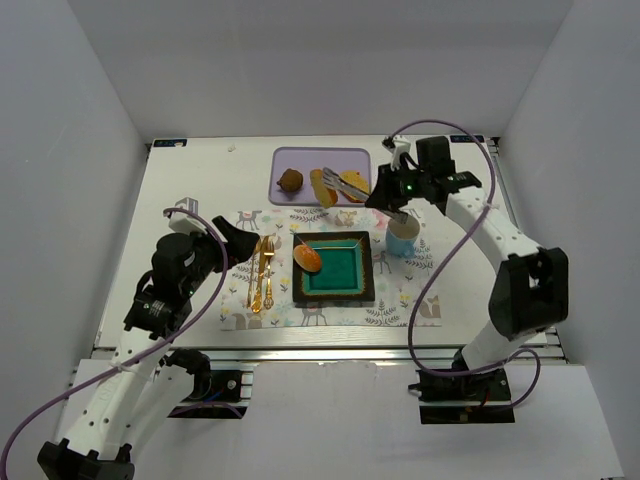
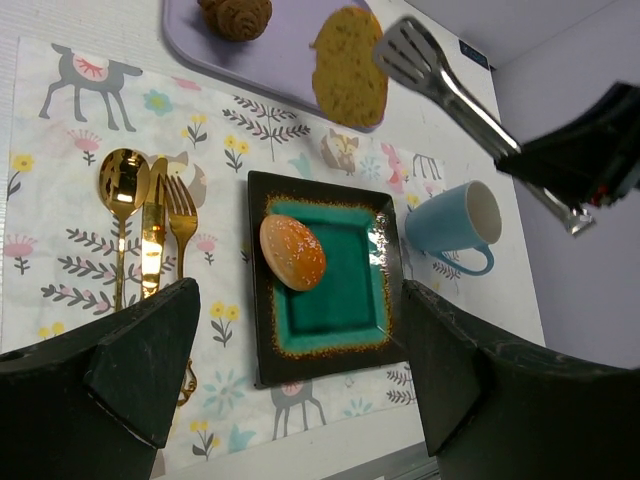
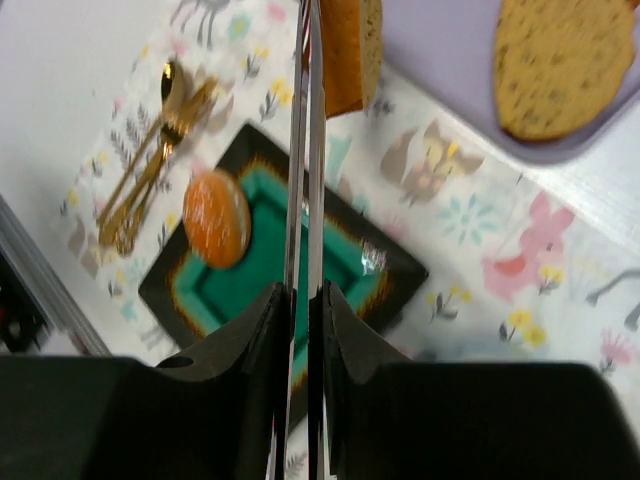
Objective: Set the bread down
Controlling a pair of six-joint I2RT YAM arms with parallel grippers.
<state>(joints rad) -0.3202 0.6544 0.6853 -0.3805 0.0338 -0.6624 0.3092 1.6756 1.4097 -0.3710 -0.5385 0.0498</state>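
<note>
Left claw (image 1: 238, 240): spread wide and empty, toward the near left corner, beside the plate.
Plate (image 1: 368, 268): mid-table towards the near edge; the orange roll (image 1: 307, 257) already lies on its left part, and the green middle is bare.
Right claw (image 1: 393, 190): clamped tight on the handles of the tongs (image 3: 308, 150), which run leftward along the far edge, tips over the tray.
Slice at the tips (image 3: 345, 50): touching the blades and in the air above the tray's near rim. It is pinched between them.
Second slice (image 3: 560, 65): flat on the tray (image 1: 300, 157), towards the near rim.
Key relation: the plate's bare middle lies straight nearward from the tong tips, so the right arm looks better placed.
</note>
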